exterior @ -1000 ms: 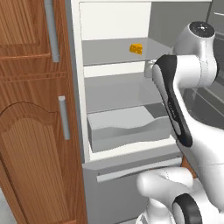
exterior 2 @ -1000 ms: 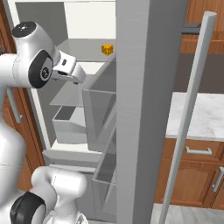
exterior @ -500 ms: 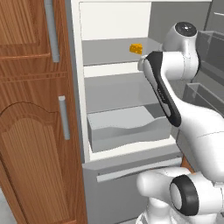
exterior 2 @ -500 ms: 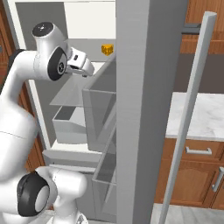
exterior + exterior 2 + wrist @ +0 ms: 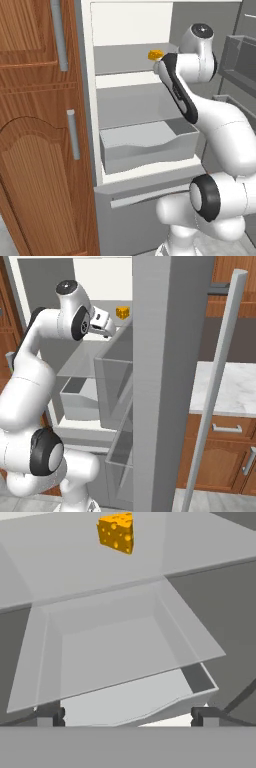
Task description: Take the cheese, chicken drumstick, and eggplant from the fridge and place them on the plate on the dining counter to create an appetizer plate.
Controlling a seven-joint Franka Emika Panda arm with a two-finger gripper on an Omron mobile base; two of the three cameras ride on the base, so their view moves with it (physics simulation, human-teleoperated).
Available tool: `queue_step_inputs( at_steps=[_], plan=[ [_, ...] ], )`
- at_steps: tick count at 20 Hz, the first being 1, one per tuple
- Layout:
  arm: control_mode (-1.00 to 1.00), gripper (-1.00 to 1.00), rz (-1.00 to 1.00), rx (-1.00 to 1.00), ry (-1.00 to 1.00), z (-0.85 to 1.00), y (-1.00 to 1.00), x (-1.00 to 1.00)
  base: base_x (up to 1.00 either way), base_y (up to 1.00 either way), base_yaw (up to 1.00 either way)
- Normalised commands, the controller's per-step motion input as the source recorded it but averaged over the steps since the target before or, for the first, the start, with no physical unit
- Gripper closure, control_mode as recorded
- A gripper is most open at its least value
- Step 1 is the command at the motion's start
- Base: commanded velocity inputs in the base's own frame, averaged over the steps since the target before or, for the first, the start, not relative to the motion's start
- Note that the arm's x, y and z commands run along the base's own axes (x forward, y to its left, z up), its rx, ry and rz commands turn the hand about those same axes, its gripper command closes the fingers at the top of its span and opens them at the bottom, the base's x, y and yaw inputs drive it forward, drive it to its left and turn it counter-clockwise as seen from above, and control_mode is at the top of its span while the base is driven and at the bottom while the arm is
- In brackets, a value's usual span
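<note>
The fridge [image 5: 130, 107] stands open, its door [image 5: 165, 381] swung out to the right. The cheese [image 5: 155, 54], a yellow-orange wedge with holes, sits on the upper shelf [image 5: 60, 557] around the middle, front to back. It also shows in the right base view [image 5: 123, 312] and at the top of the hand view [image 5: 117, 532]. My gripper [image 5: 109, 328] is raised to that shelf's height, just short of the cheese and apart from it. Its jaws stand open and empty [image 5: 127, 716]. The chicken drumstick, eggplant and plate are out of view.
Below the shelves a pale grey wavy-fronted drawer [image 5: 150, 145] is pulled out. A brown wooden cupboard [image 5: 35, 125] with grey bar handles stands left of the fridge. Door bins [image 5: 115, 386] jut inward. Right of the door lies a white marble counter [image 5: 225, 391]; whether it is the dining counter I cannot tell.
The arm has swung up and in toward the upper shelf, bringing the hand close to the cheese. The jaws stayed open. The cheese has not moved.
</note>
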Motion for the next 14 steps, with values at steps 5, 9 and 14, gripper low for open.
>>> queue_step_inputs(
  at_steps=[5, 9, 14],
  plan=[
    [-1.0, -1.0, 0.0, 0.0, -0.03, 0.0, -0.04, 0.55, 0.0, 0.0, 0.0],
    [-1.0, -1.0, 0.0, 0.0, -0.06, 0.0, -0.05, 0.52, 0.0, 0.0, 0.0],
    [-1.0, -1.0, 0.0, 0.0, -0.07, 0.0, -0.12, 0.42, 0.0, 0.0, 0.0]
  ],
)
